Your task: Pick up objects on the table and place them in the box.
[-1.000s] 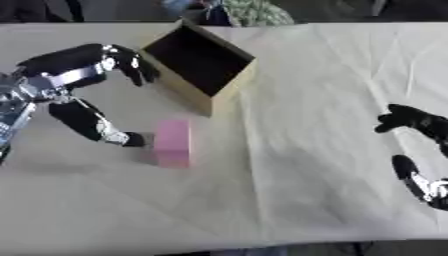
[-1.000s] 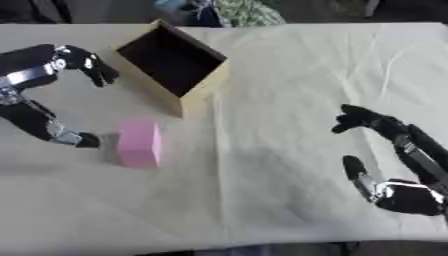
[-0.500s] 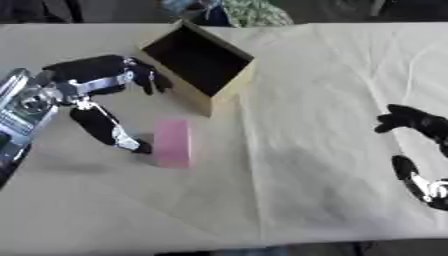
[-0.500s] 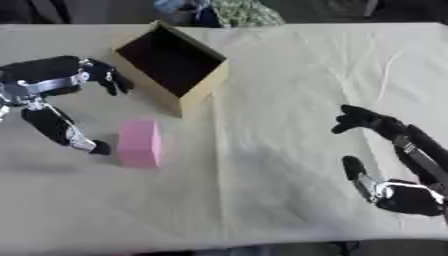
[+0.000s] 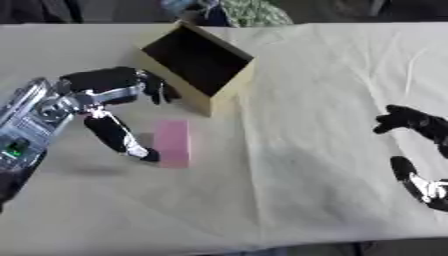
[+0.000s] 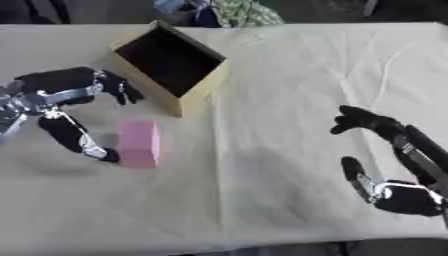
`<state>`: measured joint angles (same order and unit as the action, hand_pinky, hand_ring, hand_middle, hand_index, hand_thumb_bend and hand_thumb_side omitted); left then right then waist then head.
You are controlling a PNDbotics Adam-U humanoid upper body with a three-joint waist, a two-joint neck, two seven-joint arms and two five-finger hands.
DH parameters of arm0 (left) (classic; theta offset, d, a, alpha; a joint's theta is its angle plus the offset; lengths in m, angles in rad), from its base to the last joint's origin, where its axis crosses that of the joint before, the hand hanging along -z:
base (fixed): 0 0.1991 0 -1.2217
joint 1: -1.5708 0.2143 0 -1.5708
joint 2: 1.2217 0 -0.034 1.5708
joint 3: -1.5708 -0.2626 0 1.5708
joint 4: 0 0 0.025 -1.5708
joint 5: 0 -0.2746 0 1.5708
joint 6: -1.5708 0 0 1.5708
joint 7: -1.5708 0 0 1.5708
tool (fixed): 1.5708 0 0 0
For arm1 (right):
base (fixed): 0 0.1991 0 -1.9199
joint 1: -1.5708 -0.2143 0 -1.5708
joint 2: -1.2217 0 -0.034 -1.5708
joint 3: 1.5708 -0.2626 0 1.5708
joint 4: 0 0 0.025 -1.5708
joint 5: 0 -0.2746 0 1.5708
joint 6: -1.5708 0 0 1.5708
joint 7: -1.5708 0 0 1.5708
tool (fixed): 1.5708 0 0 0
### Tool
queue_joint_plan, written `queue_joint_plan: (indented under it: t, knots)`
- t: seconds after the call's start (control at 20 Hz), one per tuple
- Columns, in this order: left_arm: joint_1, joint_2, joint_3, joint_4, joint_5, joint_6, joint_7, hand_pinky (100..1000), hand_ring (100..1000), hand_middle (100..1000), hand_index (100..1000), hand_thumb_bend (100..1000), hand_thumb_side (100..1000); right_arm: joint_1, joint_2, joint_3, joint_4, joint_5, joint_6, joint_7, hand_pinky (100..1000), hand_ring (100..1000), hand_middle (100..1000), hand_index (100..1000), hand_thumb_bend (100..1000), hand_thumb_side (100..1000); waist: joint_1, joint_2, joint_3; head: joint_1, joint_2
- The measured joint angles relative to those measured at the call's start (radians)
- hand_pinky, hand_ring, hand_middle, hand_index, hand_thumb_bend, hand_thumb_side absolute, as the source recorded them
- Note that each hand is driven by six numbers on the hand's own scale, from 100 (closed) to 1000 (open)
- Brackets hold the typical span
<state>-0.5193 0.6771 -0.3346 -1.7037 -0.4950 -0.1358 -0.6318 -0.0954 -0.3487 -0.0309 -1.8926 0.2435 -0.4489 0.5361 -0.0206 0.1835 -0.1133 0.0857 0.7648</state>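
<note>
The pink block (image 5: 172, 143) is lying near the tabletop's (image 5: 289, 190) left edge, just below the box (image 5: 198, 66). The left hand (image 5: 105, 95) is reaching over it with fingers spread, thumb tip touching the block's left side, not gripping it. The right hand (image 6: 385, 165) is resting open by the right edge.

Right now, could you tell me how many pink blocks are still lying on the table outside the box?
1. The pink block lies on the tablecloth just in front of the box, beside the left hand's thumb. The box's dark interior could hide others.

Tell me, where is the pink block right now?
The pink block lies on the table's left side, just in front of the open box, with the left hand's thumb at its left edge.
</note>
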Motion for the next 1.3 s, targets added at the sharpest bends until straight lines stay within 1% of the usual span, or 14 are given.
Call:
queue_joint_plan:
  t: [0.45,0.95,1.15,1.3]
  knots:
    - [-0.002,-0.02,-0.016,0.042,-0.035,-0.001,-0.005,775,699,699,871,676,320,0.0,0.0,0.0,0.0,0.0,0.0,0.0,895,884,725,1000,100,517,0.0,0.0,-0.002,0.0,0.0]
    - [-0.007,-0.035,-0.034,0.084,-0.062,-0.018,-0.014,747,651,640,830,648,302,0.0,0.0,0.0,0.0,0.0,0.0,0.0,895,884,725,1000,100,517,0.0,0.0,-0.004,0.0,0.0]
    - [-0.015,-0.041,-0.037,0.096,-0.066,-0.02,-0.014,716,591,567,775,620,291,0.0,0.0,0.0,0.0,0.0,0.0,0.001,895,885,725,1000,100,516,0.001,0.0,-0.004,0.0,0.0]
    - [-0.019,-0.044,-0.037,0.105,-0.067,-0.02,-0.01,685,534,505,722,563,244,0.0,0.0,0.0,0.0,0.0,0.0,0.001,895,885,725,1000,100,515,0.001,0.0,-0.004,0.0,0.0]
